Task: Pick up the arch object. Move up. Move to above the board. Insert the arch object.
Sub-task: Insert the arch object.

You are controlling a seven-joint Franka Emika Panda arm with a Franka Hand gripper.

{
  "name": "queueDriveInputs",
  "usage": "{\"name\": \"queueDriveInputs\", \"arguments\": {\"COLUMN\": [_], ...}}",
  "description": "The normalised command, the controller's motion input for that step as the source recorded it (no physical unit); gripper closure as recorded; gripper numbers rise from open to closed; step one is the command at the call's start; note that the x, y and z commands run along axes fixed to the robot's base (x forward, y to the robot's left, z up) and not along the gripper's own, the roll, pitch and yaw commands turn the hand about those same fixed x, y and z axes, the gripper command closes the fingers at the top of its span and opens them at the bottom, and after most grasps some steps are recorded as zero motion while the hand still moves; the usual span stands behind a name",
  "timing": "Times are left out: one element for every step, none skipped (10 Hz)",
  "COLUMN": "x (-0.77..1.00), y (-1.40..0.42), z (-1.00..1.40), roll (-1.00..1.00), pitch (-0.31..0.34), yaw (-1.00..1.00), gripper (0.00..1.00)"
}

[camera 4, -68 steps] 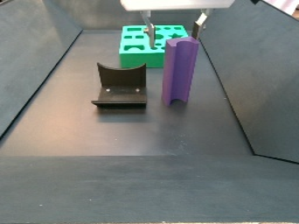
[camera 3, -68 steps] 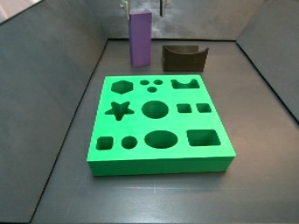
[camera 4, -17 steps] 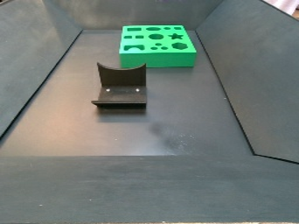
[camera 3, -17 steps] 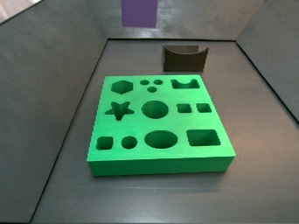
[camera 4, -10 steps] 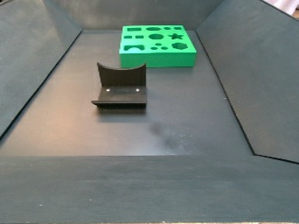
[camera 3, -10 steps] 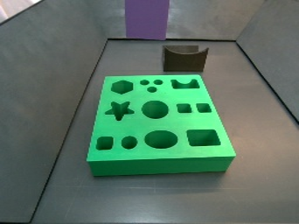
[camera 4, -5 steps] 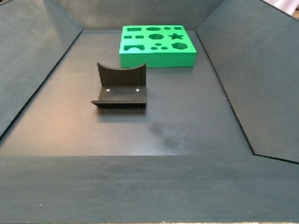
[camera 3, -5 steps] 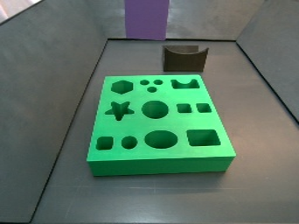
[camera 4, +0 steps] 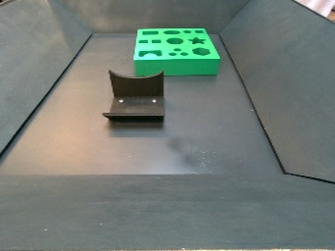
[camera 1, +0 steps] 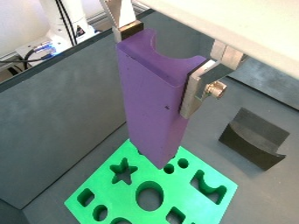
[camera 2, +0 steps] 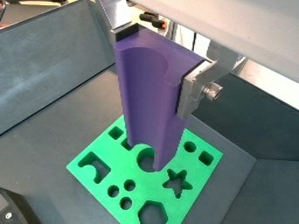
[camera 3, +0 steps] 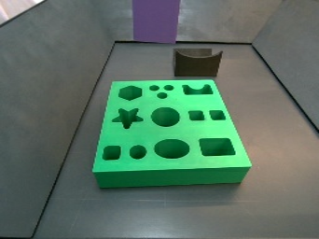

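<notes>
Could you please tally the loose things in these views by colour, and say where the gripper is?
Purple: 1, the arch object, held in the gripper above the board.
Green: 1, the board.
Dark brown: 1, the scooped block on the floor.
Total: 3.

The gripper (camera 1: 158,70) is showing in both wrist views, directly beneath the wrist housing and clamped on the tall matte purple arch object (camera 1: 152,105).

1. Fingers: two flat silver metal plates (camera 1: 201,80) with straight edges and squared corners are presenting brushed, lightly reflective faces. The opposite plate (camera 1: 117,19) is showing only as a narrow silver strip.
2. Fastener: a round silver screw head (camera 1: 216,86) is protruding from the outer face of the nearer plate; it is appearing again in a wrist view (camera 2: 214,88).
3. Housing: a broad, smooth, pale cream underside (camera 1: 239,26) is spanning above the fingers, with a darker recess where the nearer plate is joining it.
</notes>
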Motion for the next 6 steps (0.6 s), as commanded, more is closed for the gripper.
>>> {"name": "queueDriveInputs", "arguments": {"x": [0.00, 0.00, 0.00, 0.00, 0.00, 0.59], "y": [0.00, 0.00, 0.00, 0.00, 0.00, -0.13], "z": [0.00, 0.00, -0.09, 0.00, -0.05, -0.72], "roll": [0.00, 0.00, -0.07, -0.01, 0.00, 0.16], "pitch": [-0.004, 0.009, 0.000, -0.020, -0.026, -0.009], "yaw": [0.00, 0.00, 0.00, 0.00, 0.00, 0.10], "gripper": [1.00, 1.00, 1.00, 1.00, 1.00, 1.00]}}
